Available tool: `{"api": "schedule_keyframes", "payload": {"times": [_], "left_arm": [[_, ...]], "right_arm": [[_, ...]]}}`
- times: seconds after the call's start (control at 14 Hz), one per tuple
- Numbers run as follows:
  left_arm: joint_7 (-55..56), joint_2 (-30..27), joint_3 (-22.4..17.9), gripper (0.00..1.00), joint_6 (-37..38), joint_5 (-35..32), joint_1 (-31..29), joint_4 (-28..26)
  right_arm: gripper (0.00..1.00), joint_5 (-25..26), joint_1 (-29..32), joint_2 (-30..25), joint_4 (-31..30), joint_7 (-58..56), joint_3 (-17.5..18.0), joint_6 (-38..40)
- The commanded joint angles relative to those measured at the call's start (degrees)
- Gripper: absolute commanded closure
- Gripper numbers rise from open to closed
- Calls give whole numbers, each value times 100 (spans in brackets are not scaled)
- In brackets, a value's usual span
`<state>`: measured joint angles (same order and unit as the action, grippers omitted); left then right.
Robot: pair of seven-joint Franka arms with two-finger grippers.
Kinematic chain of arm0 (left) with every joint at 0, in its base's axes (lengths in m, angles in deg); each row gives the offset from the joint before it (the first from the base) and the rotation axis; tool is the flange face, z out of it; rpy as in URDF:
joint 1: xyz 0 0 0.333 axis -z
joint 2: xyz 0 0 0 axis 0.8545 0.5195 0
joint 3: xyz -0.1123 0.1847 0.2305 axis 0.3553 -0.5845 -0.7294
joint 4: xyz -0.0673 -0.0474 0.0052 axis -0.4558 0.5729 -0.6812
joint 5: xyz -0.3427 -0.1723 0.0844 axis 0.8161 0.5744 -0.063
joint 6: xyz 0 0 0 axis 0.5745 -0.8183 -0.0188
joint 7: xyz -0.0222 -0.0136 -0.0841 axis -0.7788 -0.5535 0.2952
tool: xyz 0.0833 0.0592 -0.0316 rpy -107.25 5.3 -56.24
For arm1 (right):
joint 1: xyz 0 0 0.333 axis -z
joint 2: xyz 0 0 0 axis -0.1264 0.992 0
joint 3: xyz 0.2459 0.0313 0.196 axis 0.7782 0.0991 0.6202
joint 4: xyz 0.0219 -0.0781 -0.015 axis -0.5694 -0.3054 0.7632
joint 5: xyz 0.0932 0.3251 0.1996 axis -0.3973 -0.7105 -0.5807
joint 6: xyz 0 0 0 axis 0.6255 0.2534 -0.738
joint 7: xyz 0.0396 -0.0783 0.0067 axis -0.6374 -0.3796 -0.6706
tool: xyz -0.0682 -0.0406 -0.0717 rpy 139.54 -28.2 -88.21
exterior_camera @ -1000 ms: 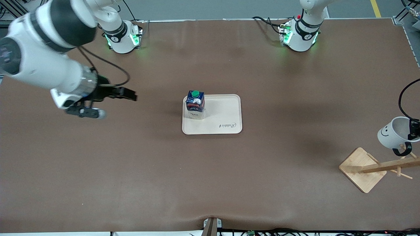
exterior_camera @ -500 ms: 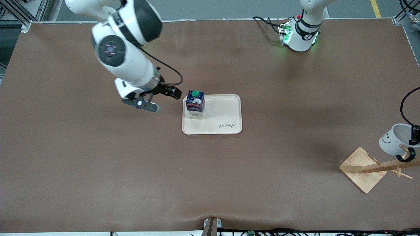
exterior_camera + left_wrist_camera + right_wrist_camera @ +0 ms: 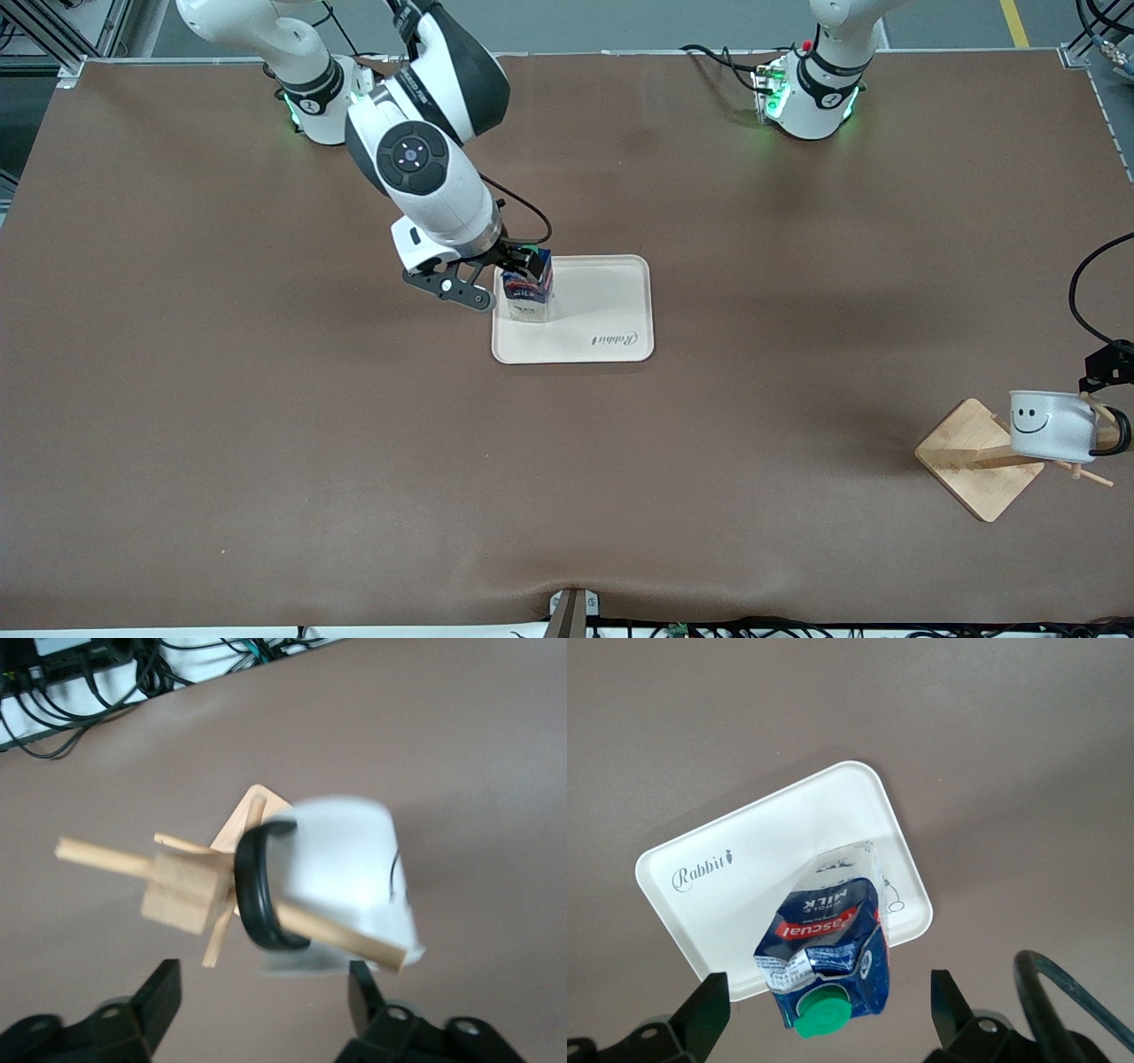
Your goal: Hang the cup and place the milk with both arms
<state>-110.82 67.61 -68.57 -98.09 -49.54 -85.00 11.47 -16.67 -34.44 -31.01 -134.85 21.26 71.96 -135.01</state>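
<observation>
Right wrist view: milk (image 3: 828,948) stands between open right tool (image 3: 828,1014) fingers.

A wide brown table (image 3: 266,461) is filling nearly the whole front view, its matte covering catching a soft overhead sheen near the bases' edge. Grey floor (image 3: 620,22) is showing along that edge, with a yellow line (image 3: 1014,22) running across it. Black cables (image 3: 797,627) are lying along the table's edge nearest the front camera, and a metal frame (image 3: 53,35) is standing at the right arm's end.
</observation>
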Motion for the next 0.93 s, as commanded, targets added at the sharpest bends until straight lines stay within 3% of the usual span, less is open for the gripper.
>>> {"api": "schedule_keyframes", "payload": {"times": [0.0, 0.36, 0.57, 0.64, 0.71, 0.79, 0.86], "left_arm": [[763, -396, 46, 0, 476, -12, 151, -41], [1897, -941, 326, 0, 1345, -12, 178, -59], [2180, -1187, 503, 0, 1680, -12, 178, -50], [2198, -1223, 607, 0, 1768, -3, 169, -33], [2207, -1310, 704, 0, 1830, -3, 169, -32], [2303, -1390, 801, 0, 1848, -3, 169, -41], [2365, -1434, 880, 0, 1883, 14, 169, -41]], "right_arm": [[0, 89, -163, 17, -121, 156, -60, -252], [0, 141, -417, 271, -209, 156, -68, -313], [0, 168, -629, 271, -919, 200, -77, -1347], [13, 168, -620, 271, -1017, 322, -77, -1421], [66, 168, -620, 254, -1026, 367, -77, -1386], [100, 90, -568, 219, -940, 446, -77, -1221], [100, 98, -559, 219, -765, 673, -103, -854]]}}
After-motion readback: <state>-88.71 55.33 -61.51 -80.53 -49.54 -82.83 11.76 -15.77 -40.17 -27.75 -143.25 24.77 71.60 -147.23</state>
